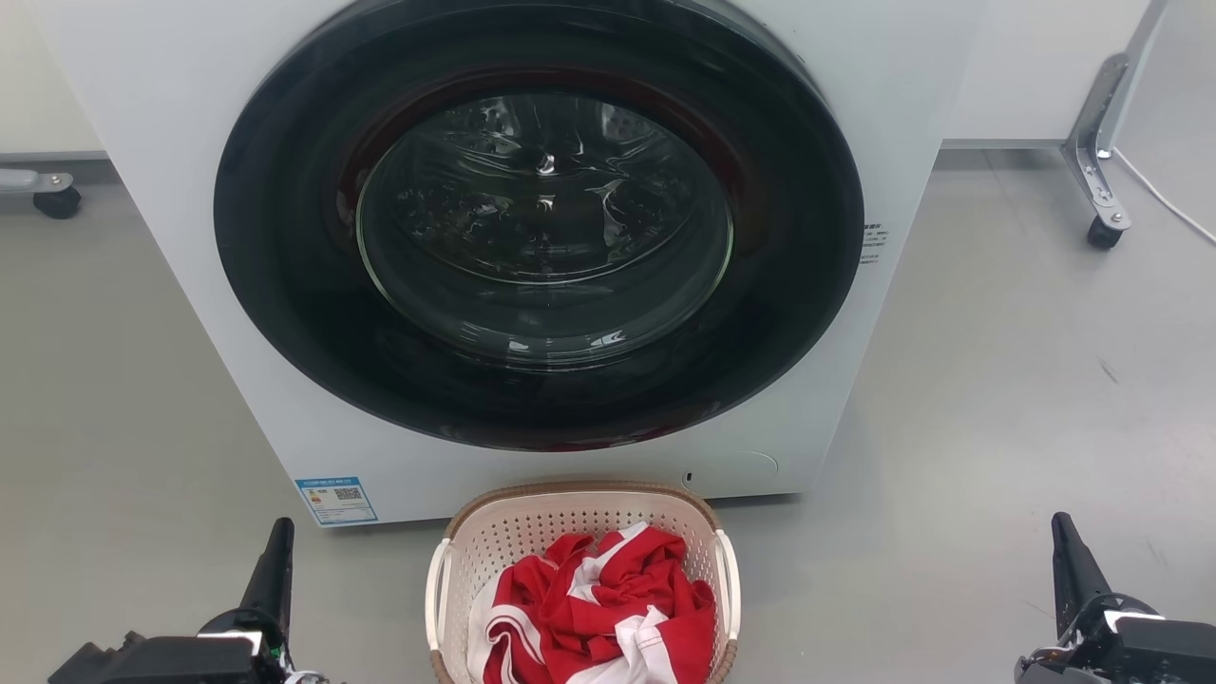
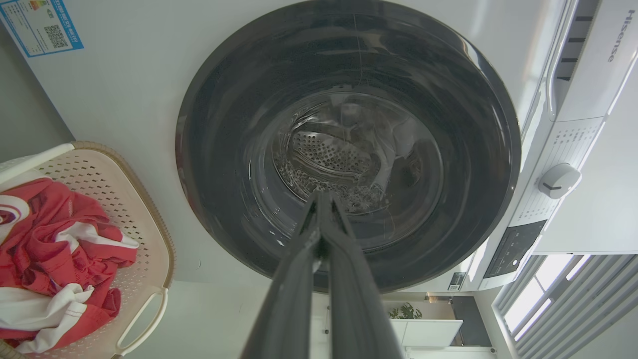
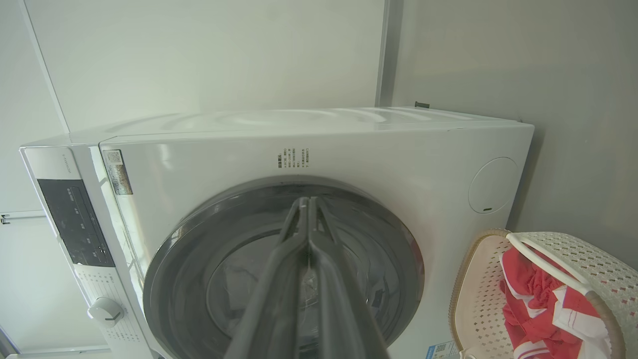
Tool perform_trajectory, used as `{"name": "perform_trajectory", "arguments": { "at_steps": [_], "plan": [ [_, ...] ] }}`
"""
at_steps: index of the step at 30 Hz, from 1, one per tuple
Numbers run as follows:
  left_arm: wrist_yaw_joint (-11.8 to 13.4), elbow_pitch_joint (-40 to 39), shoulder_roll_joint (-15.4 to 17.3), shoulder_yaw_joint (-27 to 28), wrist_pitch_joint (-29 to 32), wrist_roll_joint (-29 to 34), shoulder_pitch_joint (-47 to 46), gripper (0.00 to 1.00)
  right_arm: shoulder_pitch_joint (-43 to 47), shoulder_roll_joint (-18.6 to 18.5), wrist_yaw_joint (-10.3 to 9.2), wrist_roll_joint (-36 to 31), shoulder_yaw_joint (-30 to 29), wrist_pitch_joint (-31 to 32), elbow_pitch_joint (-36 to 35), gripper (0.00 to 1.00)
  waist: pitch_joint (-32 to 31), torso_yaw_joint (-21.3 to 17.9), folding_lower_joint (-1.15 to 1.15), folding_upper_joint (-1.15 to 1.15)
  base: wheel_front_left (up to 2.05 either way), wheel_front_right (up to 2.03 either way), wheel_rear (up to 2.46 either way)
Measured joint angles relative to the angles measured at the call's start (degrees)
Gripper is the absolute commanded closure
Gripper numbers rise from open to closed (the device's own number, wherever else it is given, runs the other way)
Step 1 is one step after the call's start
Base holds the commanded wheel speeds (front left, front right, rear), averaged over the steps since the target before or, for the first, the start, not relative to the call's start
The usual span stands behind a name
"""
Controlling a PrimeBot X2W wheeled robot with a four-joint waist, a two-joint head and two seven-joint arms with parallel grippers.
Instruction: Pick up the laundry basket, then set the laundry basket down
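The laundry basket [image 1: 532, 532], cream-white and perforated with a brown rim and white loop handles, stands on the floor just in front of the washing machine, at the bottom middle of the head view. Red and white clothes [image 1: 598, 608] fill it. It also appears as the basket [image 2: 144, 209] at the left of the left wrist view and the basket [image 3: 478, 299] at the lower right of the right wrist view. My left gripper [image 1: 280, 532] rests well to the basket's left, shut and empty. My right gripper [image 1: 1062, 525] rests far to its right, also shut and empty.
The white washing machine [image 1: 142, 95] with its round dark glass door [image 1: 541, 228] shut stands directly behind the basket. Grey floor spreads on both sides. A caster leg [image 1: 1102, 190] stands at the far right and another caster [image 1: 57, 199] at the far left.
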Motion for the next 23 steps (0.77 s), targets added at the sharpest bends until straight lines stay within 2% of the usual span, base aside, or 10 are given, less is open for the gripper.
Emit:
{"name": "perform_trajectory", "arguments": {
  "at_steps": [23],
  "plan": [
    [0.0,-0.01,-0.01,0.0,0.0,0.0,0.0,1.0,0.0,0.0,0.0,0.0,0.0,0.0,-0.01,1.0,0.01,0.0,0.0,0.0,0.0,0.0,0.0]
  ]
}}
